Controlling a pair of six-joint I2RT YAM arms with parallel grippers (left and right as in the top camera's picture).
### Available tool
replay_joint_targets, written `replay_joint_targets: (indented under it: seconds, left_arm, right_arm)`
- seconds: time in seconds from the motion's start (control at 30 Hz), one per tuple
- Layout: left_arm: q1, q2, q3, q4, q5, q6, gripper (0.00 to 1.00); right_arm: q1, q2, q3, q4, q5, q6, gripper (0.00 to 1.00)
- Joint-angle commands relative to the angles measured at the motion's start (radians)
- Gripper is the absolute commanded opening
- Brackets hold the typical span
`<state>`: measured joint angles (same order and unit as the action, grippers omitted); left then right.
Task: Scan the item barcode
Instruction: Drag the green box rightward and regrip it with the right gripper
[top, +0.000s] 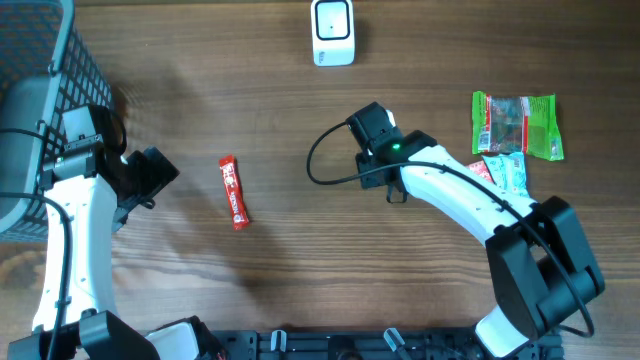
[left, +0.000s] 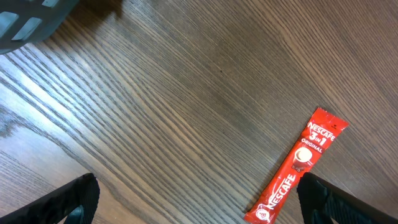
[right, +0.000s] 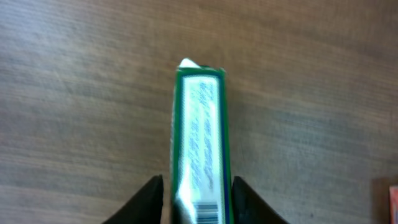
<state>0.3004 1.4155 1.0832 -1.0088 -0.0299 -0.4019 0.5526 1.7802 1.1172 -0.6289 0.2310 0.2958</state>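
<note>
Only the right wrist view shows us the green pack. From overhead it is hidden under the right gripper, which hangs over the middle of the table, below and a little right of the white scanner at the far edge. In the wrist view, the two dark fingers of this gripper stand narrow, closed on either side of the pack's near end, holding it clear of the blurred wood. The pack's long axis runs straight away from the fingers, up the frame, with its thin edge turned to the camera. That edge is a pale strip of fine print framed in green, with black barcode lines at the near end between the fingers and a white corner poking out at the far end. The overhead view gives us what the wrist cameras miss: a green snack bag at the right. The left gripper stands wide open and holds nothing, with a red coffee stick lying on the wood near its right finger.
</note>
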Motion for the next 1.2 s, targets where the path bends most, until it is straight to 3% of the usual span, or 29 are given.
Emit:
replay_joint_targets:
  seconds: [0.0,0.17,0.37,0.5,0.67,0.9,1.17]
  left_arm:
    - [0.006,-0.011,-0.003,0.0,-0.013,-0.01,1.0]
    - [0.006,-0.011,-0.003,0.0,-0.013,-0.01,1.0]
    - [0.006,-0.011,-0.003,0.0,-0.013,-0.01,1.0]
    - [0.006,-0.011,-0.002,0.0,-0.013,-0.01,1.0]
    - [0.006,-0.011,-0.003,0.0,-0.013,-0.01,1.0]
    - [0.006,-0.011,-0.003,0.0,-0.013,-0.01,1.0]
    - [0.006,-0.011,-0.003,0.0,-0.013,-0.01,1.0]
  right_arm:
    - [-0.001,-0.013,-0.007,-0.038,-0.01,-0.008,0.59]
    - [-0.002,-0.013,-0.007,-0.03,-0.03,-0.008,0.72]
    - [-0.002,0.01,-0.013,0.01,-0.039,0.026,0.66]
    - [-0.002,0.014,-0.013,-0.079,-0.244,0.041,0.66]
    - [-0.002,0.014,-0.013,-0.15,-0.288,0.109,0.67]
    - [0.001,0.014,-0.013,-0.083,-0.5,0.107,0.73]
    - [0.001,0.014,-0.013,0.0,-0.522,0.132,0.78]
